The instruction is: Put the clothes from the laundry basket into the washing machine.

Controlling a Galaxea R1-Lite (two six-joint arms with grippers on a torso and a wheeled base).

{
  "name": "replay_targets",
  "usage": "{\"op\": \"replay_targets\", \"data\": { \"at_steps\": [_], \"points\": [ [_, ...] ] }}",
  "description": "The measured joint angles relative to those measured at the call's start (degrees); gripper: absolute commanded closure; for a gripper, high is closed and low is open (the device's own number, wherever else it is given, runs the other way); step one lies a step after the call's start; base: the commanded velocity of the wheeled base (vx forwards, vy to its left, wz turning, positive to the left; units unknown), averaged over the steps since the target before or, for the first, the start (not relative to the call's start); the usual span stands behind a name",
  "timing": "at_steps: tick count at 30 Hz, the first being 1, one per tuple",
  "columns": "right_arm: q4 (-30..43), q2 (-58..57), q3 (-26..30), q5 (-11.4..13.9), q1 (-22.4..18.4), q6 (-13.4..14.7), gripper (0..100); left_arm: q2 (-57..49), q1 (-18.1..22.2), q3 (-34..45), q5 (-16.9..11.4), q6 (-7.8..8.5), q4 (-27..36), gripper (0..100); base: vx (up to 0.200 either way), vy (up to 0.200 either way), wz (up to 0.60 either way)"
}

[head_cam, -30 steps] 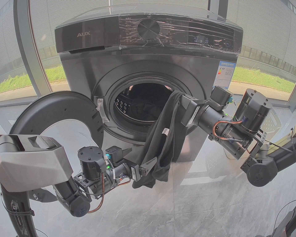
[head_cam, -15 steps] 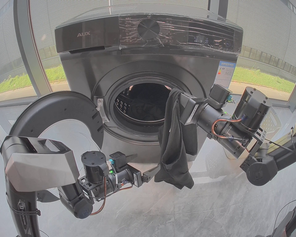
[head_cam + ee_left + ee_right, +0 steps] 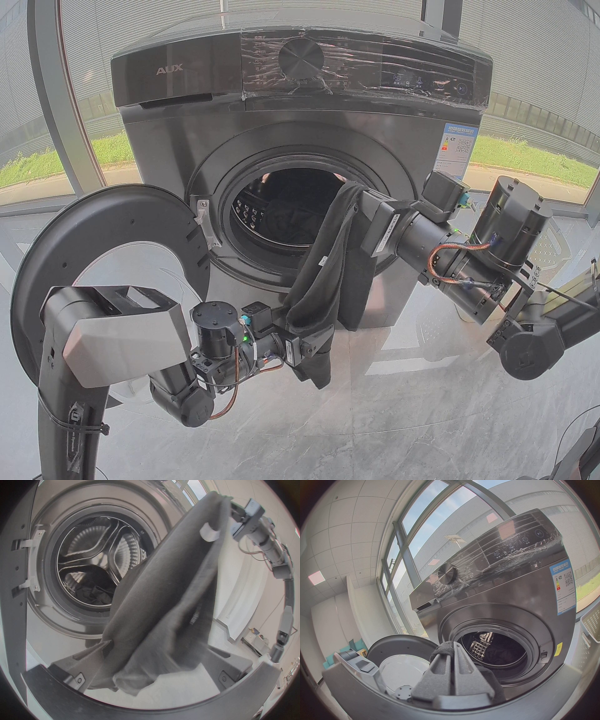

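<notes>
A black garment (image 3: pixel 325 275) hangs in front of the dark grey washing machine (image 3: pixel 187 134). My right gripper (image 3: pixel 361 195) is shut on its top end, just at the right rim of the drum opening (image 3: pixel 281 212). In the right wrist view the shut fingers (image 3: pixel 465 677) pinch black cloth (image 3: pixel 442 648). Low in front of the machine, my left gripper (image 3: pixel 315 350) is open, and the garment's lower end (image 3: pixel 168 605) lies draped between its spread fingers (image 3: pixel 93 658). More dark clothes (image 3: pixel 93 592) lie inside the drum.
The round door (image 3: pixel 112 231) stands swung open to the left, close to my left arm. A white perforated basket (image 3: pixel 593 623) sits on the floor to the right of the machine. The pale tiled floor (image 3: pixel 406 412) in front is free.
My left gripper has moved right and closer to the machine. The garment's lower end, which swung off to the right half a second ago, now lies over it. The right gripper has barely moved.
</notes>
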Motion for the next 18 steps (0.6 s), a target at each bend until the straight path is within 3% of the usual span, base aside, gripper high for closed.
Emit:
{"op": "replay_targets", "data": {
  "at_steps": [15, 16, 18],
  "points": [
    [0.05, -2.4, 2.76, -0.26, 4.9, 0.05, 100, 7.67, 4.24, -12.95, 3.49, 0.29, 4.51, 0, 0.0, 0.0, 0.0],
    [0.02, -2.51, 2.99, -0.3, 5.07, 0.05, 100, 7.95, 4.24, -13.47, 3.51, 0.29, 4.66, 100, 0.0, 0.0, 0.0],
    [0.05, -2.68, 3.4, -0.33, 5.23, 0.05, 100, 8.41, 4.18, -14.45, 3.51, 0.35, 4.82, 100, 0.0, 0.0, 0.0]
  ]
}}
